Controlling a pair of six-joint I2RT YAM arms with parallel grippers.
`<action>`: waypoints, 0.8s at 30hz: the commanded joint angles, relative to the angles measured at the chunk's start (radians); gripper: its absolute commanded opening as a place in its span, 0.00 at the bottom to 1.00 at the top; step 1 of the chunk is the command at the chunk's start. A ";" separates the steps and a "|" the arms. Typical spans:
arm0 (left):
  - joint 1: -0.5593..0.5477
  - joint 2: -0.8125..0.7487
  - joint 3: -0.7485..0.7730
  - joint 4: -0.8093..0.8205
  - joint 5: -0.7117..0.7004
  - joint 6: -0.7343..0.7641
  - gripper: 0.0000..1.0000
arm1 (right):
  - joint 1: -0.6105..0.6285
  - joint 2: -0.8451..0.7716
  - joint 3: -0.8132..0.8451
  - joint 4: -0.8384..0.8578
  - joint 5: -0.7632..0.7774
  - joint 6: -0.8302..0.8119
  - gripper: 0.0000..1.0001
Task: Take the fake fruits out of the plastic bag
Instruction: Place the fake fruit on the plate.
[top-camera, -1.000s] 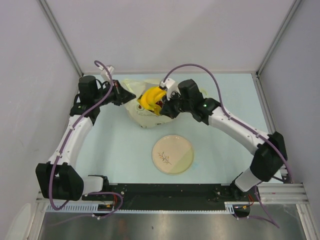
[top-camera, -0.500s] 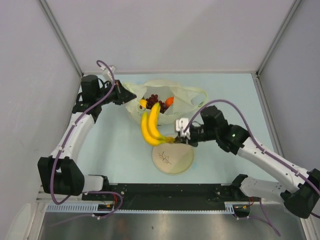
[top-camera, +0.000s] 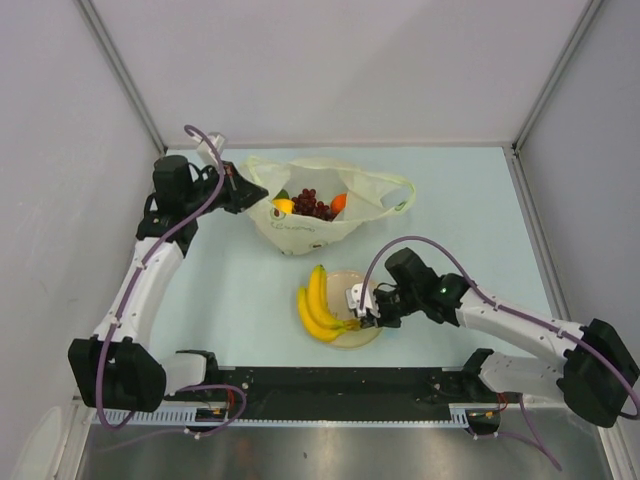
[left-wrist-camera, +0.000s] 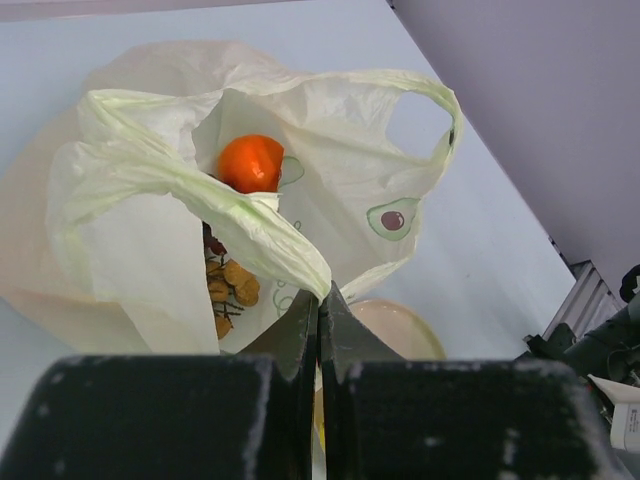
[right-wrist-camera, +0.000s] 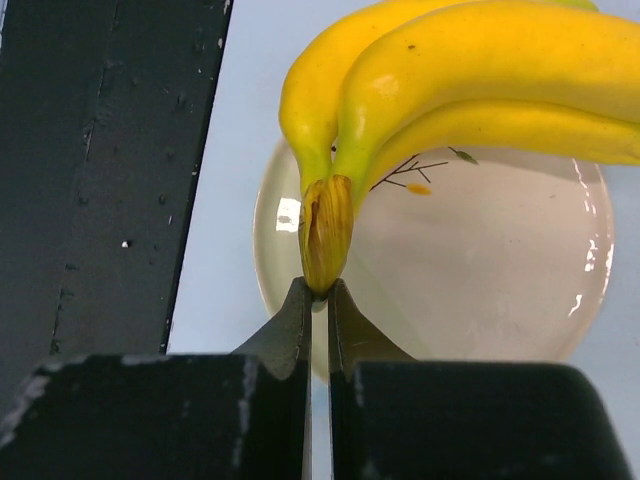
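— Where are the bananas (top-camera: 318, 305)?
— Held by the stem in the clamped right jaws, over the plate (right-wrist-camera: 480, 285).
— And the bag (top-camera: 300, 230)?
— Pinched at its rim by the left jaws; orange (left-wrist-camera: 250, 163) and grapes (top-camera: 312, 206) are seen inside.

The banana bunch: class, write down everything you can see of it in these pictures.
The banana bunch shows three curved, glossy yellow bananas, plastic-looking, joined at one brown stem. The fingers of the right gripper are shut on that stem. The bunch is over the left rim of the plate, tips reaching beyond it above the table; whether it touches the plate cannot be told.
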 joint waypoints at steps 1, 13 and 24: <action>-0.001 -0.036 -0.020 -0.004 -0.007 0.036 0.01 | 0.018 0.026 -0.018 0.118 -0.036 0.045 0.00; -0.001 -0.061 -0.046 -0.011 -0.007 0.044 0.01 | 0.024 0.087 -0.040 0.145 0.001 0.136 0.65; -0.001 -0.058 -0.050 -0.008 0.013 0.025 0.01 | -0.006 -0.058 0.107 0.012 0.098 0.223 0.87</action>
